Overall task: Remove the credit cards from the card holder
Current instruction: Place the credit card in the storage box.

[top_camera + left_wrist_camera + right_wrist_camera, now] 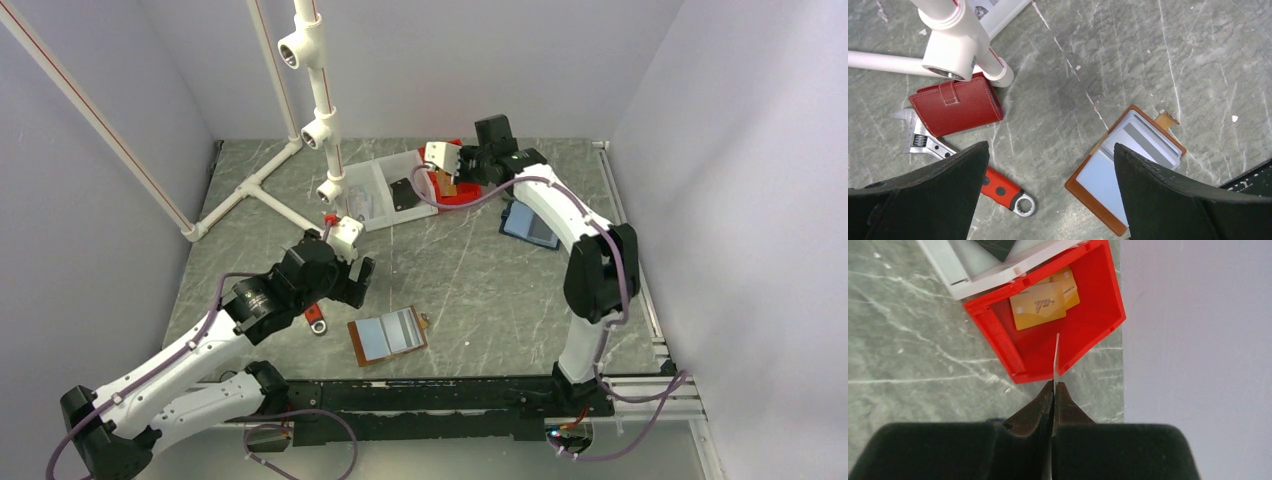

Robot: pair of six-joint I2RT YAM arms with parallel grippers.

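Left tool (1050,147) is spread wide with nothing between the fingers, hovering over the bench (480,290) and not touching anything. A small red wallet (955,105) and a red-handled wrench (998,192) sit off to its left side in the wrist view. The card holder (388,335) lies open and flat, pale blue panels up, near that tool but apart from it. From above it's a bit to the right of the tool and closer to the arm bases. Its long axis runs roughly left-right, right end tipped slightly away, with the little tan tab on the right end. In the left wrist view its lower corner slips behind the right-hand finger (1173,200). Further right and toward the back, the right tool (1053,390) is pinched tight on one thin pale card (1055,360). That card is seen edge-on, standing upright over the near wall of a red bin (1093,330). Two gold cards (1045,305) lie flat in that bin. A black card (403,193) sits in the white tray (375,185) just beside it.
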